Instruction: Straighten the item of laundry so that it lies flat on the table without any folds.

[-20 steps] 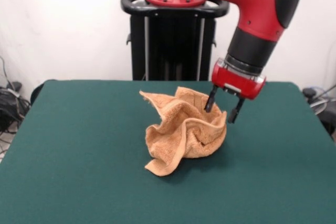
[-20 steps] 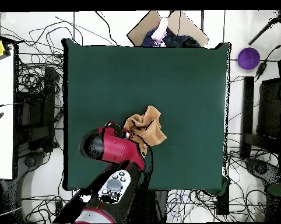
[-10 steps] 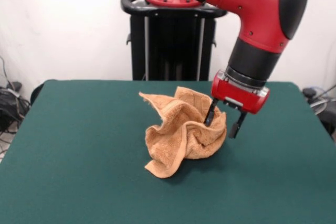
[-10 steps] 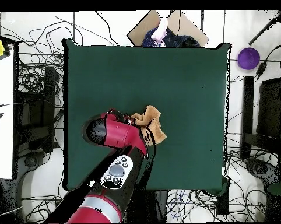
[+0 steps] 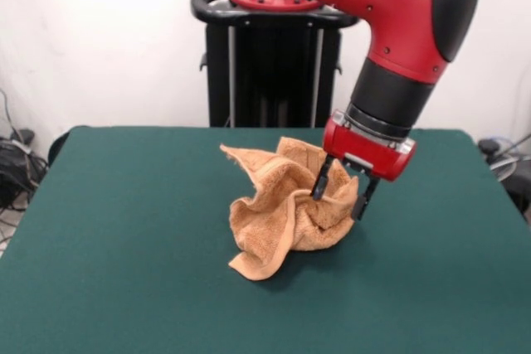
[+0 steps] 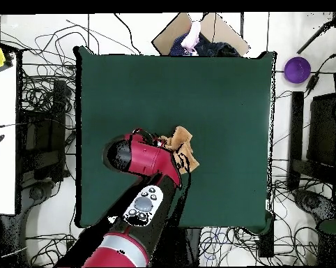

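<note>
While the peach-orange terry towel point(image 5: 292, 205) is nowhere near flat yet, sitting as a crumpled, stood-up heap around the middle of the dark green felt tabletop point(image 5: 124, 254), the red and black arm's gripper point(image 5: 338, 189) has shifted over in the last second. It was hanging off the heap's side before, and now it's slid in toward the towel so the two dark fingers point(image 5: 319, 181) stand wide apart, straddling the raised fold on that side, one tip pressed into the cloth and the other down beside the outer edge. Nothing is pinched yet as far as I can see, and the towel's shape looks basically the same as before, one corner flopped toward the camera and another poking up at the back. From overhead the arm covers only the left and lower part of the towel, much of the orange still shows. My read: it's lining up a grab on that ridge, so closing and then pulling outward would be the sensible next bit.
</note>
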Motion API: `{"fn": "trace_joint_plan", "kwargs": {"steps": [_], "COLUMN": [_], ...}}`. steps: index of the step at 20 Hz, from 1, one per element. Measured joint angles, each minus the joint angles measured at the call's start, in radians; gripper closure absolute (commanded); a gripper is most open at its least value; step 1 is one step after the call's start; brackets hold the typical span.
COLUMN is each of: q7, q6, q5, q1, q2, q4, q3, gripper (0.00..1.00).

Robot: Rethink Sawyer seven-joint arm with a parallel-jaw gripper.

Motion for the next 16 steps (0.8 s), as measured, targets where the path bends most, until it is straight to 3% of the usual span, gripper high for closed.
{"fn": "trace_joint_plan", "kwargs": {"steps": [16], "q7": [0.000], "q6": [0.000], "q5": [0.000], "q1": [0.014], "q2": [-0.028], "q4": [0.011], "q3": [-0.009], "gripper": [0.00]}}
